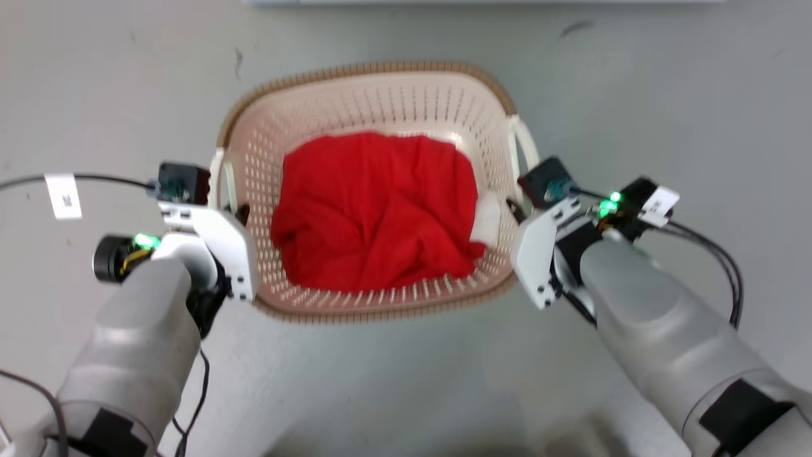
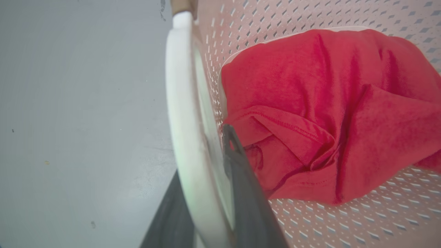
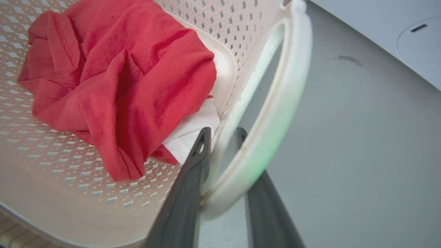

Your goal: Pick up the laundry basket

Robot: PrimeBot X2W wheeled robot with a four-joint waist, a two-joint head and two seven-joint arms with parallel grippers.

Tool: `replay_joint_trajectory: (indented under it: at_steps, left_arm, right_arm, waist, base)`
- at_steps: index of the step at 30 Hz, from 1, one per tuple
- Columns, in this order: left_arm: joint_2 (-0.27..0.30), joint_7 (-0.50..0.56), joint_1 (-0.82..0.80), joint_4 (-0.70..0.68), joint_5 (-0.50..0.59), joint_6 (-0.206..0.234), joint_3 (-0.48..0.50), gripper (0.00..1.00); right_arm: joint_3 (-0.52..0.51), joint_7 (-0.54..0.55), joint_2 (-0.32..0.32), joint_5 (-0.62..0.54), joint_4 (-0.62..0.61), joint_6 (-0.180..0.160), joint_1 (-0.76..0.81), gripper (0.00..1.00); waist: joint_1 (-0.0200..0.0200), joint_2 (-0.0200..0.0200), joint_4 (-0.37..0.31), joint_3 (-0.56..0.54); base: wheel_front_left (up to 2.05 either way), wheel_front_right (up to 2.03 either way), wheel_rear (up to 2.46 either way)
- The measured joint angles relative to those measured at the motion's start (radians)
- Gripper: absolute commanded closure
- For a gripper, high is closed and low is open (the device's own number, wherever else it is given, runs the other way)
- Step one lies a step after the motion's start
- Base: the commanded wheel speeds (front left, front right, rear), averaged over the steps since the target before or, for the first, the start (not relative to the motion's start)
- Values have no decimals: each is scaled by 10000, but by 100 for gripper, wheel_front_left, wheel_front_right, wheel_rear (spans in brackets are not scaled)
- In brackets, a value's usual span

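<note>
laundry basket, cream, perforated, brown-rimmed

A smooth grey floor spreads all around, evenly lit and faintly glossy. A dark scuff mark lies far and right of centre, and a thinner streak far and to the left. A pale appliance edge runs along the far border.
</note>
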Motion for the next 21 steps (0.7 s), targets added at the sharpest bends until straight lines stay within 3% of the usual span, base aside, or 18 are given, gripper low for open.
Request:
replay_joint_trajectory:
  at_steps: [21]
  left_arm:
    - [40, 1390, 2123, -301, -1714, 4, -1386, 100]
  right_arm:
    - [1889, 1469, -29, 2397, -284, 0, 2071, 100]
  waist:
    - [-2, 0, -404, -3886]
  base:
    - [0, 0, 0]
